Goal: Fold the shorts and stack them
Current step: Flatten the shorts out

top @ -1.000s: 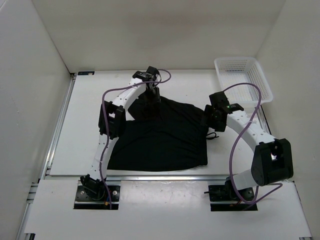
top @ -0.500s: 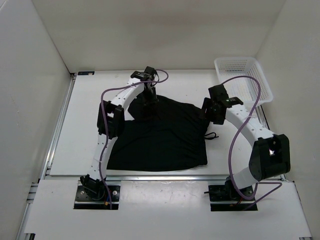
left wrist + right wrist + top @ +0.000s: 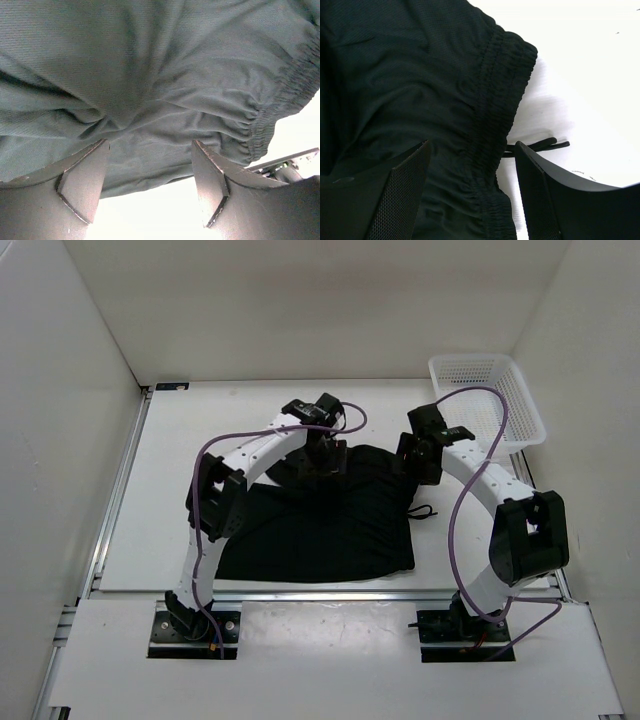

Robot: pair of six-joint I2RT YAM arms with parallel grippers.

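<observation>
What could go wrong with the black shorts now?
1. The drawstring lies loose close to the open right jaws. Closing there might snag it and tug the shorts crooked.
2. The cloth under the open left jaws is bunched into wrinkles, so a pinch could grab extra layers and make a lumpy fold.
3. The right arm works near the white basket and could bump it.

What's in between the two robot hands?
The shorts: their far edge fills the gap between the left fingers and the right fingers. The top view shows it.
</observation>
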